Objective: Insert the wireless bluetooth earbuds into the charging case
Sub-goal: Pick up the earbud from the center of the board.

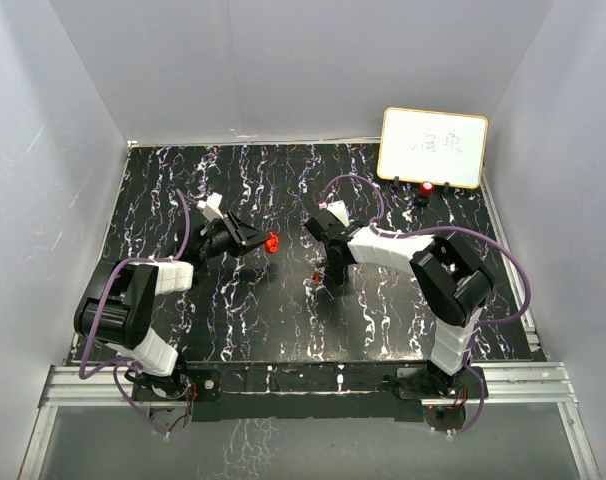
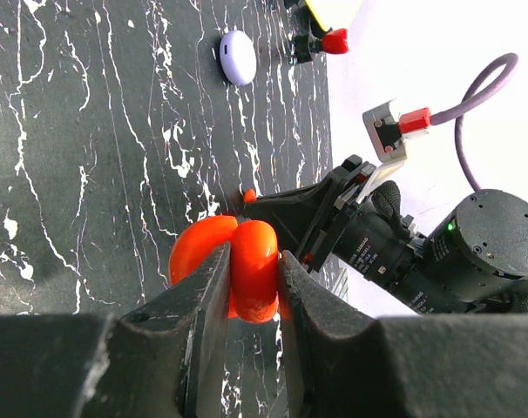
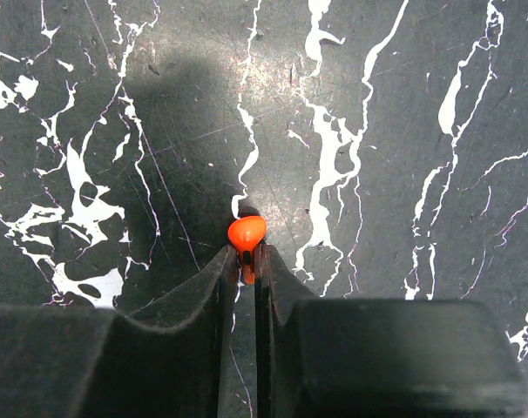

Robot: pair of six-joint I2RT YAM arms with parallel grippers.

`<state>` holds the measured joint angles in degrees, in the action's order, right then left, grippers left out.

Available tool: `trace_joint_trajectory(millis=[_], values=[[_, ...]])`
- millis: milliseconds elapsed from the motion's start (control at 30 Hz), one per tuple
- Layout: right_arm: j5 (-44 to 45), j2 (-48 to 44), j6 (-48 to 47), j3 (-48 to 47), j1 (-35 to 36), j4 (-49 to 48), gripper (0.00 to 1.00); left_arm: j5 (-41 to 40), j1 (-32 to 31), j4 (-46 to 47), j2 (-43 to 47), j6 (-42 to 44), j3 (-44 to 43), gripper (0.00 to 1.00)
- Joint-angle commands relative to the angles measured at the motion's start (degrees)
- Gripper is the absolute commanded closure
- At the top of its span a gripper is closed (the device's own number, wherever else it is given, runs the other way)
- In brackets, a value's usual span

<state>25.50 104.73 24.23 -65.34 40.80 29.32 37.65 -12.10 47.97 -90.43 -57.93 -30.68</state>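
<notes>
My left gripper (image 2: 255, 252) is shut on the red charging case (image 2: 207, 244), which it holds on edge well above the black marble table (image 2: 90, 157); the case looks hinged open into two rounded halves. The same case (image 1: 273, 241) shows left of centre in the top view, at the left gripper (image 1: 266, 241). My right gripper (image 3: 245, 257) points down at the table, and its fingers are closed on the stem of a tiny red earbud (image 3: 247, 232) whose bulb sticks out past the tips. That earbud (image 1: 316, 276) lies mid-table under the right gripper (image 1: 320, 277).
A round lavender case (image 2: 238, 57) lies farther back on the table. A small whiteboard (image 1: 433, 147) stands at the back right on clips, with a red knob (image 1: 426, 187) in front of it. White walls enclose the table on three sides.
</notes>
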Motion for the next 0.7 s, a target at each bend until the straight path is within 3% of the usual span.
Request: trace_joint_trajectory(millis=[0, 667], values=[[0.92, -1.28, 0.03, -0.83, -0.21, -1.79, 0.88, 0.60, 0.43, 1.28, 0.51, -0.05, -0.50, 1.00], [0.78, -1.22, -0.62, -1.67, -0.20, -2.22, 0.83, 0.68, 0.44, 1.39, 0.30, -0.10, -0.61, 1.00]])
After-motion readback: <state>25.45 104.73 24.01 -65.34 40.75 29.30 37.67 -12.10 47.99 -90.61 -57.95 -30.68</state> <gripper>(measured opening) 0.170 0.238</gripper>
